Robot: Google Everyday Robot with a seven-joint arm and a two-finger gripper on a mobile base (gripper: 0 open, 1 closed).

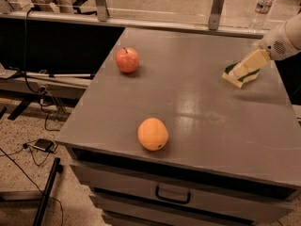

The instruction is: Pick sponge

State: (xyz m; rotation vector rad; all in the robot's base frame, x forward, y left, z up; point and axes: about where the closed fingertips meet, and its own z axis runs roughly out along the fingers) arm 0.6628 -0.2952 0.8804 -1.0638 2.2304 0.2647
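Note:
The sponge [236, 77], pale yellow with a dark green top, lies on the grey tabletop [197, 102] near its right edge. My gripper [248, 65] reaches in from the right and sits right over the sponge, covering part of its top. The sponge still rests on the table surface.
A red apple [127, 60] sits at the back left of the table and an orange [153, 133] near the front edge. A water bottle [261, 7] stands behind the table at the back right. A drawer with a handle [172, 195] is below the front edge.

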